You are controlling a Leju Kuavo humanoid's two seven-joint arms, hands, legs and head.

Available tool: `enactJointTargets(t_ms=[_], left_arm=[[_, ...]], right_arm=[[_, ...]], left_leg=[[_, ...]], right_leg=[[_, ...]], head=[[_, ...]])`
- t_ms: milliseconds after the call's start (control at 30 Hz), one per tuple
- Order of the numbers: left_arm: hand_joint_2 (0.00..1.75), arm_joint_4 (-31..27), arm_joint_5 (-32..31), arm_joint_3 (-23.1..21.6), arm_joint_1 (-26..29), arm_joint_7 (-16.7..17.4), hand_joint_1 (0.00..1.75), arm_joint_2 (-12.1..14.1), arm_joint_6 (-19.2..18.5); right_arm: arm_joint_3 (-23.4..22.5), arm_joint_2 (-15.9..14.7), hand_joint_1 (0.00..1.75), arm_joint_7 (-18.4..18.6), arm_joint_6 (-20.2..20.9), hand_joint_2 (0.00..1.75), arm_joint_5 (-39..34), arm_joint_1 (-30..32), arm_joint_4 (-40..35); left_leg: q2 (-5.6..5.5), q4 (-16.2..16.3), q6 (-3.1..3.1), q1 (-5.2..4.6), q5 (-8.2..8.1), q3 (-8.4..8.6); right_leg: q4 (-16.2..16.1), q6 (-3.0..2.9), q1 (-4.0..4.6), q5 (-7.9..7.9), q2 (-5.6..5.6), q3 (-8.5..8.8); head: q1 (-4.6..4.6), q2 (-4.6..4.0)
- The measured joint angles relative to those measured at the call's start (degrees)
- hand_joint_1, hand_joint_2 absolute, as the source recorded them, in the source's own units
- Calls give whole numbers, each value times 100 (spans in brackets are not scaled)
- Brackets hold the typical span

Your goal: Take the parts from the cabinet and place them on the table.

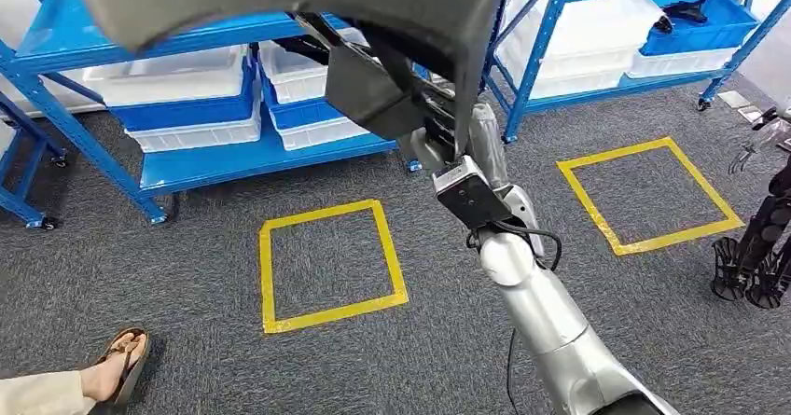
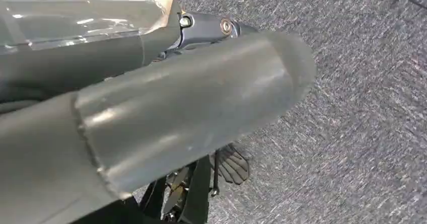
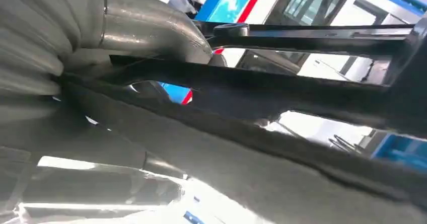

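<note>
The silver right arm rises from the lower edge of the head view, and the right hand at its end grips a large dark grey part raised close before the camera, spanning the top of the frame. In the right wrist view, the thumb lies against the part's black bars and grey slab. The left hand hangs above grey carpet; whether it is open or closed cannot be told. On the carpet lie two yellow taped squares, with a person's sandalled foot at lower left and black objects at right. Beyond stand blue shelving racks bearing white and blue bins. No writing is legible.
</note>
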Motion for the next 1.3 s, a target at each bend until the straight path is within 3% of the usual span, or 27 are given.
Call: enactJointTargets(t_ms=[67,100,133,200,233,267,300,400,433,467,533,600,667,700,733,767,833,900,933,967,1067,1100,1133,1167,1233,1267,1300], left_arm=[[0,-2,9,2,-5,-2,0,-2,2],[0,-2,7,2,-12,-2,0,-13,0],[0,-2,7,2,-15,-13,0,-15,2],[0,-2,7,4,-14,-15,0,-17,-33],[0,-2,7,4,-13,-17,0,-20,-59],[0,-2,7,7,-13,-15,0,-20,-92],[0,0,7,7,-12,-15,0,-28,-98],[0,0,11,9,-15,-15,0,-41,-103],[0,-4,11,13,-20,-15,0,-24,-105],[0,-4,11,15,-29,-15,0,-28,-103],[0,-2,11,26,-23,-15,0,-31,-103],[0,-2,17,50,-16,-13,0,-28,-101],[0,-2,24,61,-19,-13,0,-26,-90],[0,-2,24,61,-18,-13,0,-28,-90],[0,-2,26,66,-18,-9,0,-31,-81],[0,-2,28,68,-16,-7,0,-31,-74],[0,-2,33,70,-14,-7,0,-31,-72],[0,-2,33,70,-24,-7,0,-28,-68],[0,-6,33,70,-42,-7,0,-11,-61],[0,-2,33,68,-62,-6,0,-20,-57],[0,-2,33,72,-57,-7,0,-24,-79],[0,-2,31,72,-55,-7,0,-33,-94],[0,-2,31,72,-57,-18,0,-37,-103],[0,-4,31,72,-57,-26,0,-35,-109],[0,-2,24,72,-52,-26,0,-37,-135],[0,-2,24,72,-48,-26,0,-39,-140],[0,-2,24,72,-42,-26,0,-39,-140]], right_arm=[[13,2,175,-2,-2,175,0,-5,0],[15,-6,175,-2,-7,175,0,-5,2],[24,-6,175,-2,-9,175,2,-30,9],[28,-11,175,-9,-22,175,9,-27,24],[33,-15,175,-11,-39,175,22,-15,39],[33,-24,175,-11,-50,175,31,-18,53],[33,-28,175,-11,-61,175,35,-23,59],[33,-46,175,-13,-74,175,37,-77,66],[33,-48,175,-24,-79,175,35,-104,74],[35,-39,175,-35,-89,175,35,-106,72],[39,-52,175,-37,-96,175,35,-101,79],[42,-48,175,-42,-98,175,48,-120,83],[42,-44,175,-44,-98,175,68,-151,90],[42,-39,175,-44,-98,175,74,-159,99],[48,-20,175,-57,-158,175,184,-172,138],[59,-15,175,-59,-197,175,245,-176,164],[79,4,175,-59,-288,175,371,-183,218],[94,33,175,-61,-341,175,459,-223,254],[101,46,175,-63,-352,175,483,-238,264],[101,46,175,-66,-367,175,483,-258,273],[125,66,175,-66,-391,175,485,-261,306],[123,57,175,-70,-413,175,501,-258,306],[122,46,175,-83,-437,175,527,-251,317],[125,37,175,-94,-459,175,540,-247,319],[122,0,175,-105,-494,175,542,-149,328],[122,-6,175,-116,-501,175,549,-89,330],[122,-9,175,-127,-505,175,551,-43,335]], left_leg=[[3,-154,40,-13,7,41],[51,-288,53,43,54,100],[47,-350,126,41,96,99],[51,-349,141,36,107,71],[51,-347,139,33,110,59],[51,-338,131,35,117,50],[49,-327,126,38,119,48],[38,-163,43,72,65,-7],[39,-95,-15,26,42,-74],[32,-57,-41,19,49,-111],[21,-75,-103,39,103,-139],[20,-10,-143,82,45,-178],[18,646,-189,82,-442,-443],[20,905,-197,82,-575,-555],[20,1575,-208,82,-847,-849],[20,1715,-201,81,-860,-903],[22,1369,-144,76,-607,-677],[73,359,-19,45,-178,-84],[203,41,43,-5,-221,83],[197,13,43,-27,-206,76],[93,-11,98,-69,-161,29],[75,-157,127,15,-62,84],[53,-205,131,-12,-18,91],[41,-205,180,-9,16,66],[-24,-203,190,-21,32,24],[-57,-199,186,-20,38,11],[-99,-198,178,-20,46,7]], right_leg=[[-32,82,14,22,-1,-14],[64,88,10,-70,-11,-97],[359,52,10,-245,1,-242],[1203,11,-18,-568,5,-650],[1628,32,-30,-683,6,-857],[1779,81,-45,-676,5,-933],[1635,147,-66,-569,5,-859],[222,360,-160,22,-14,-163],[161,307,-112,-57,16,-152],[153,233,-107,-14,42,-174],[199,187,-79,5,46,-216],[181,100,-145,60,44,-228],[181,38,-128,91,38,-258],[182,33,-120,95,35,-270],[183,-2,-89,118,31,-313],[183,-21,-73,131,31,-326],[183,-38,-45,145,-2,-334],[183,-34,-21,148,-14,-323],[183,-22,-10,153,-34,-317],[188,-6,34,160,-56,-335],[147,68,5,200,-158,-337],[177,107,41,170,-164,-376],[314,105,22,65,-105,-448],[632,61,10,-132,-65,-595],[1544,23,-12,-501,-40,-992],[1843,50,-14,-577,-34,-1118],[1871,94,-21,-549,-33,-1114]], head=[[0,0],[8,0],[28,0],[24,0],[26,0],[30,0],[30,0],[33,0],[33,0],[12,0],[17,0],[13,0],[8,0],[6,0],[6,0],[4,0],[6,0],[6,0],[11,0],[11,0],[8,0],[13,0],[22,0],[33,0],[30,0],[35,0],[35,0]])
